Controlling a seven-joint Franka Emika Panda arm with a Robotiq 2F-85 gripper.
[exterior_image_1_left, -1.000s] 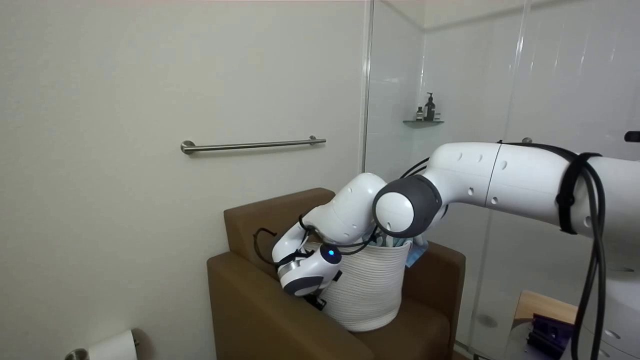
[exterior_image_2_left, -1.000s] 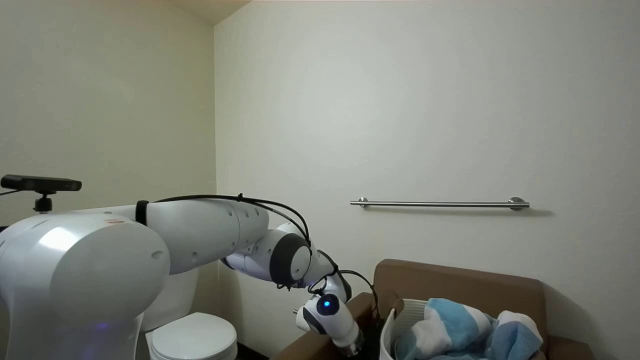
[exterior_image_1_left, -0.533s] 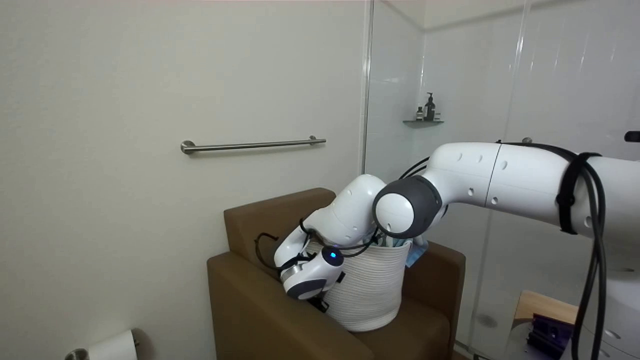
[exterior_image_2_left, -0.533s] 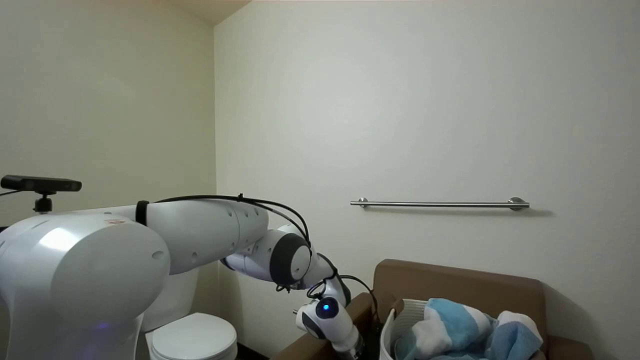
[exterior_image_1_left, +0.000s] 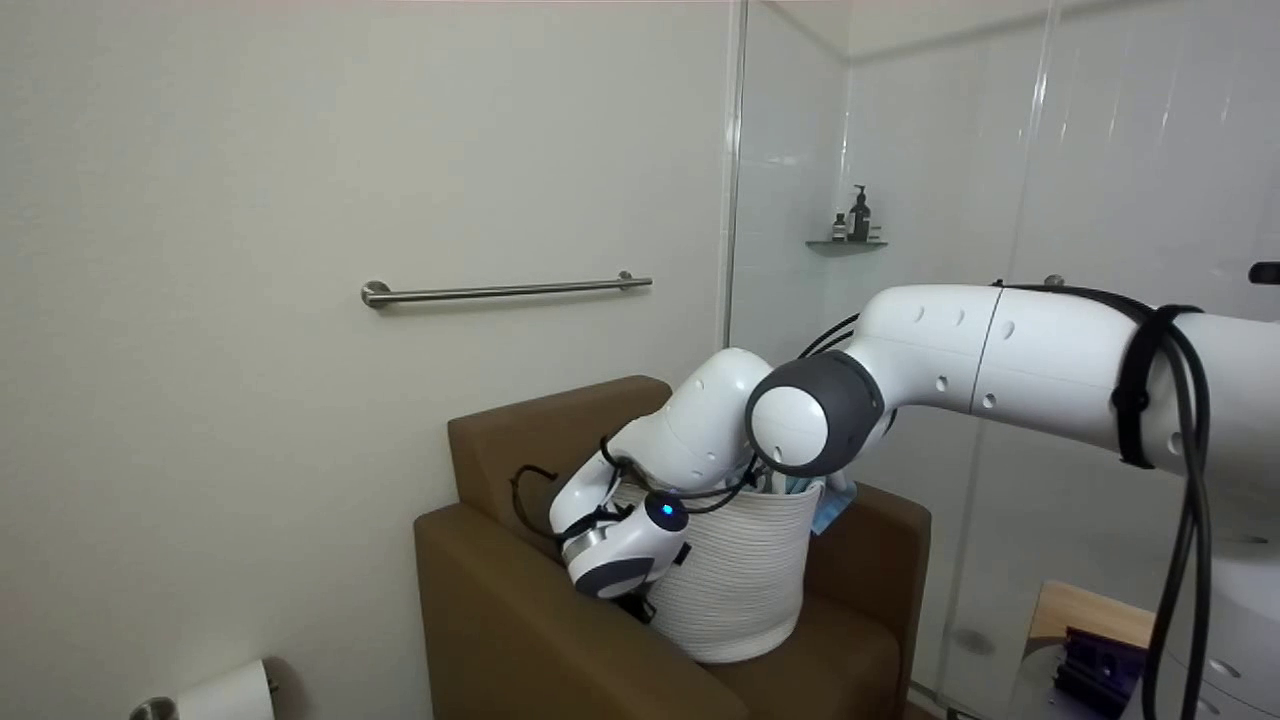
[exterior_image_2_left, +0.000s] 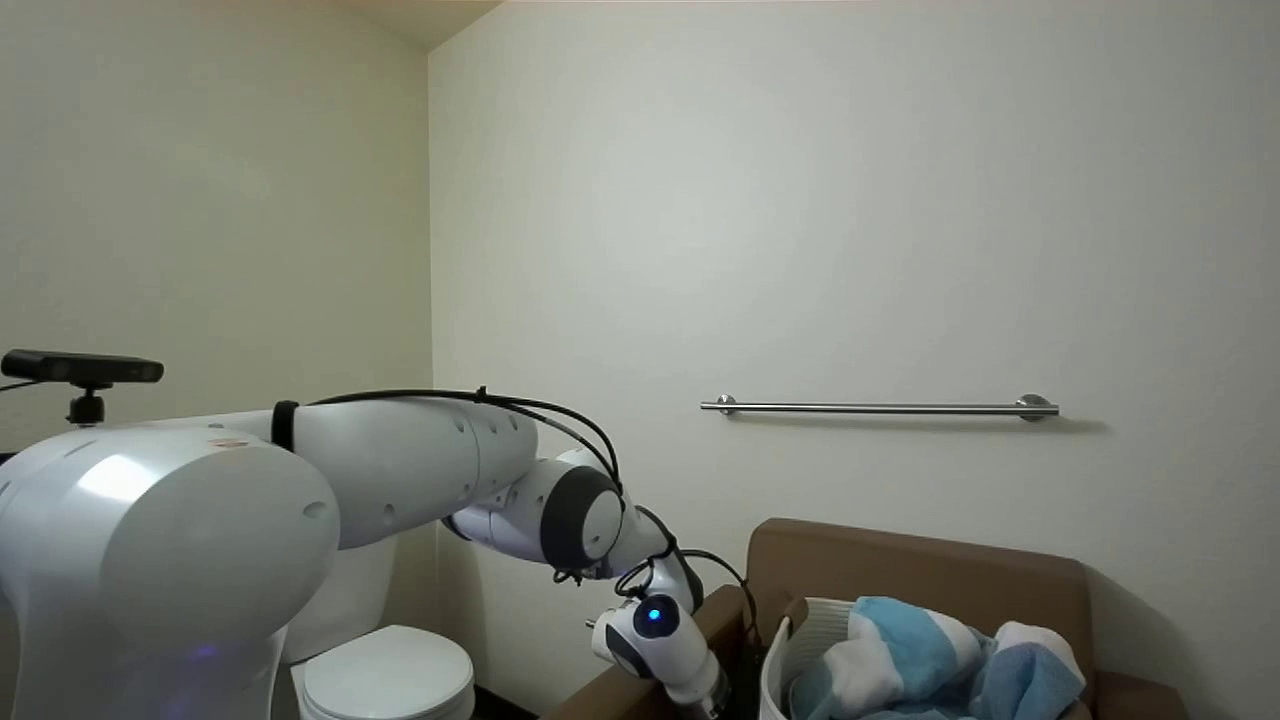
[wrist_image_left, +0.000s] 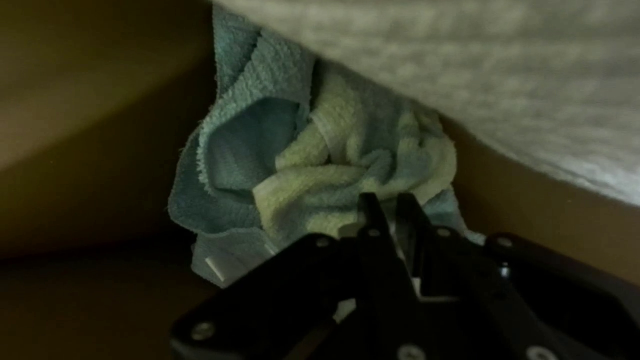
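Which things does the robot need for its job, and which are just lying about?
Job things, I think:
pincer
crumpled towel, seemingly pinched in it
white basket beside that
blue-and-white towelling inside, perhaps

Just there:
toilet
toilet roll
pump bottle on the corner shelf

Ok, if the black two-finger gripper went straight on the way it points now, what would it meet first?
The crumpled pale-blue and cream terry cloth, most likely: in the wrist view it lies straight ahead of the gripper. The two overlap there, so they may already touch; depth is unclear.
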